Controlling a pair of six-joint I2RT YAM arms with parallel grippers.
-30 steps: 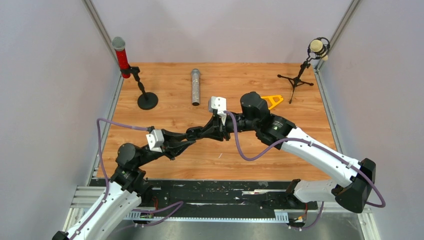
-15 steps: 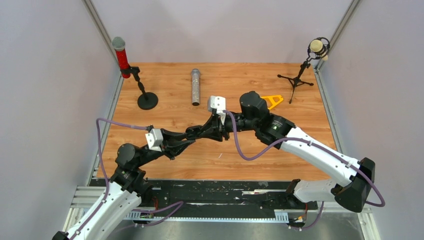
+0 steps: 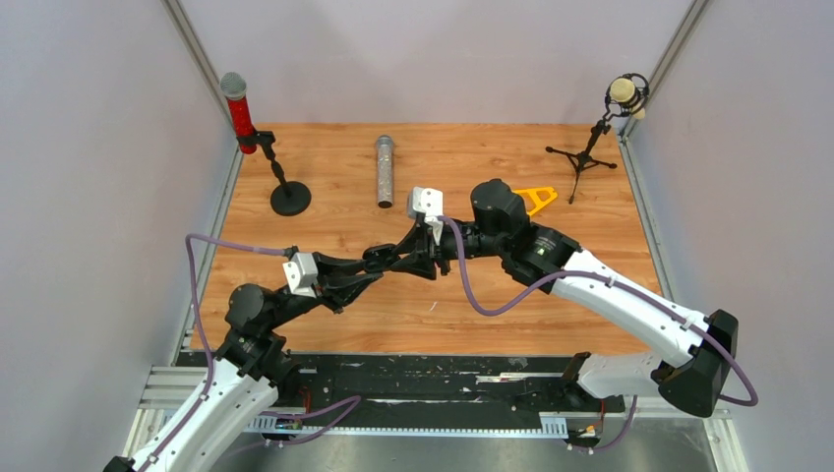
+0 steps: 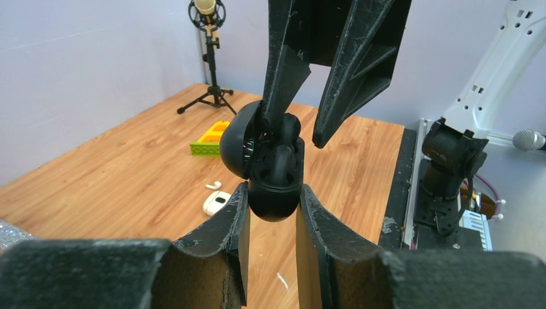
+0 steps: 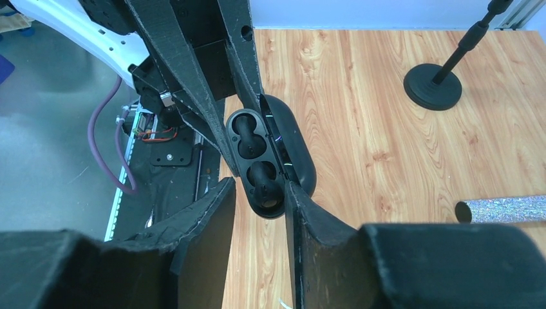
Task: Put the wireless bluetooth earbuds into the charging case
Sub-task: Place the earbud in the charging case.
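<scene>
Neither arm has really shifted; only the right gripper has opened wider.

By my reading the black pair is done: the black charging case (image 5: 252, 161) stands open, with both black earbuds (image 5: 248, 136) seated in its wells. Its lid is not yet closed. A white earbud (image 4: 214, 185) lies loose just beside the white case (image 4: 216, 203), out toward the far right corner and short of the yellow-green block (image 4: 209, 138). The other white one I cannot find, so that pair looks left to do.

Both arms reach inward and meet above the middle of the surface, well off the wood. The left tool (image 4: 273, 188) is clenched on the lower body of the black case, holding it aloft. The right tool (image 5: 259, 187) straddles the case's other end with fingers spread (one tip at the lid, the other clear of the shell), gripping nothing.
</scene>
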